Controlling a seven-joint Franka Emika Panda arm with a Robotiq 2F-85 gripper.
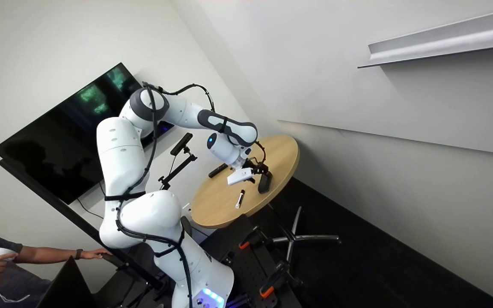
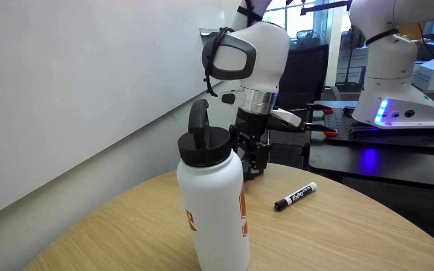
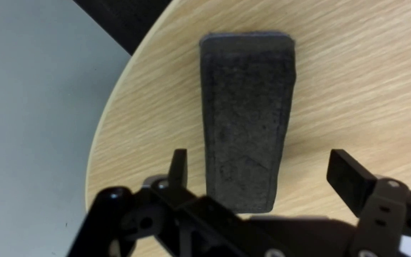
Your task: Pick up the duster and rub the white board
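in the wrist view my gripper [image 3: 258, 160] is spread wide around the black duster [image 3: 248, 117], clear of both its long edges, holding nothing. the duster lies near the rim of the round wooden table [image 3: 148, 132], long axis running nearly top to bottom, wider-looking end beyond the gripper. an exterior view adds a white water bottle [image 2: 216, 212] and expo marker [image 2: 296, 196]. farther off i see the whiteboard [image 2: 89, 82] and, in an exterior view, a television [image 1: 66, 141].

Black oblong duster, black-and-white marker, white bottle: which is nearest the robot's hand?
The black oblong duster: it shows between the hand's spread fingers; the marker and bottle don't.
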